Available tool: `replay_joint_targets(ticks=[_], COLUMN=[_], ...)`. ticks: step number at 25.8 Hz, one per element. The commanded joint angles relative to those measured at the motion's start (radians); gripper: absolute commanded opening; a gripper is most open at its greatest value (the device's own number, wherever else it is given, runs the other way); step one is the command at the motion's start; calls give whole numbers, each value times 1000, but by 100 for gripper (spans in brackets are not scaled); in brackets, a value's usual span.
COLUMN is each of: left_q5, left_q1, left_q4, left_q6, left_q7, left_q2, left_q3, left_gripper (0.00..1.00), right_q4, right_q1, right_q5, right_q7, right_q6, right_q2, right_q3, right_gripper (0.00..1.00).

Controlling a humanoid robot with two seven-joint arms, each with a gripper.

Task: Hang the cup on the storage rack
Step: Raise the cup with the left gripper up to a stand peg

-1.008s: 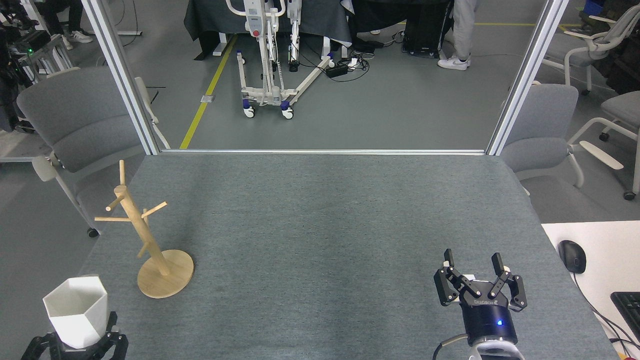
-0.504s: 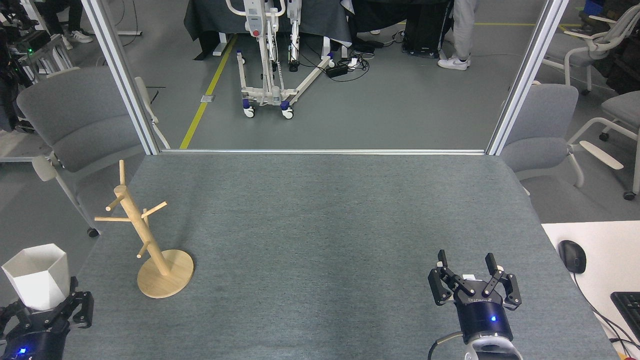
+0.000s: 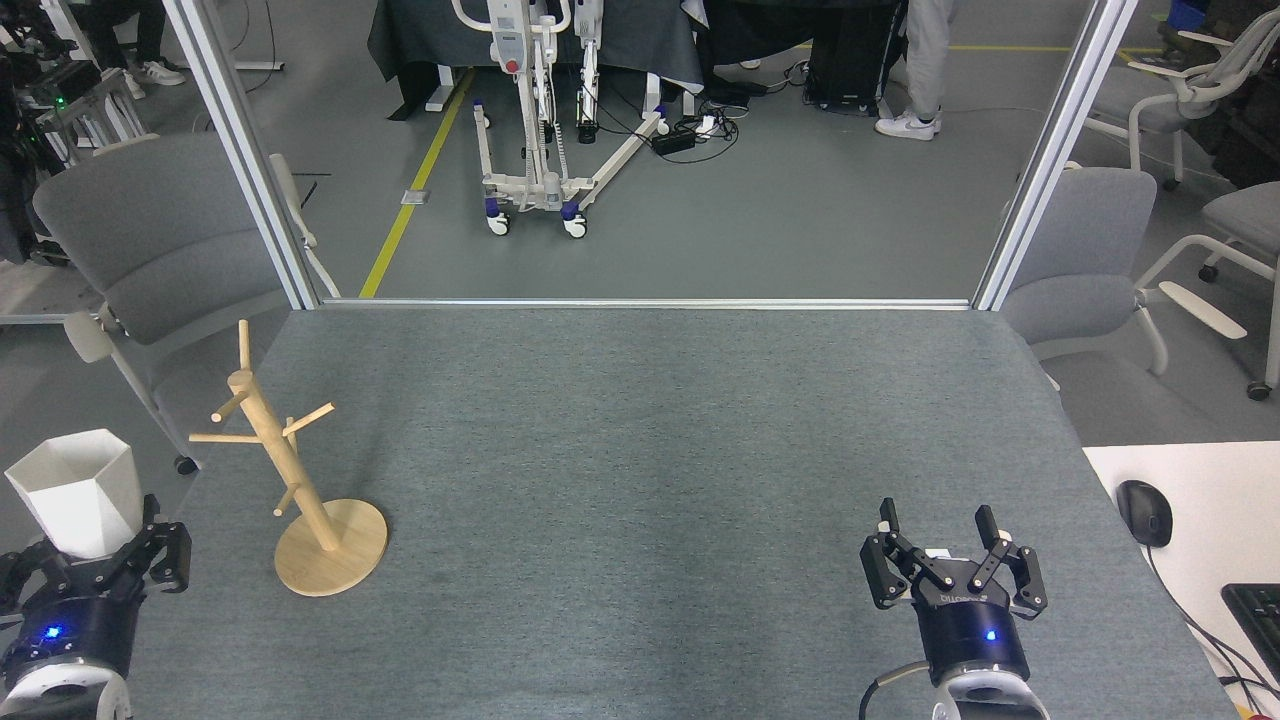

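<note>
Nearest to us, our right gripper (image 3: 939,525) hovers low over the table (image 3: 650,450); its black fingers (image 3: 888,517) stand apart with nothing between them, and a blue light glows on the round dark body below them.

At the left edge, our left gripper (image 3: 75,555) has its black fingers (image 3: 165,555) clamped on the base of the cup (image 3: 75,492). The cup is matte white, faceted, with flat angular walls. Its long axis runs roughly upright, mouth up and tilted slightly away from us. The bottom of the cup is hidden among the fingers, and we cannot make out any handle. The cup sits off the table's left edge, over the floor.

Just right of those fingers and a little farther out stands the rack (image 3: 300,480): light bare wood, a round flat disc base, a slender post leaning left in this view, thin round pegs angling upward. All pegs are bare. The cup is near the rack but apart from it.

The table is covered in grey, felt-like fabric with a fine grain. To the right of the right fingers, a dark mouse (image 3: 1145,512) lies on a white desk (image 3: 1200,480).

Beyond the table stand grey padded chairs (image 3: 150,250), partly cut by the metal frame posts (image 3: 240,150).
</note>
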Motion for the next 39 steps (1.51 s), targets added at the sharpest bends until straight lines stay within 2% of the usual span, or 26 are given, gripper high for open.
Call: replay_joint_targets(ticks=[1,10,30,39], left_q5=[-3,-13,-70,-67], left_q1=[-6,-47,-40,-41], left_q4=[4,38,38,51], left_q6=[-3,3,5,11], left_q7=[-1,-7,-15,-15], left_q2=[-6,-2,0,-6], left_q3=[-19,-45,-139,-137], left_gripper=[0,0,0,0], right_q4=[1,4,15,15], right_q1=[1,-19,-21,-19], right_q5=[0,0,1,1], right_q7=[-1,-1,-2,-2], right_q6=[0,0,1,1], right_q2=[-2,0,0,1], right_q3=[4,7,3,3], right_gripper=[100,100,100,100])
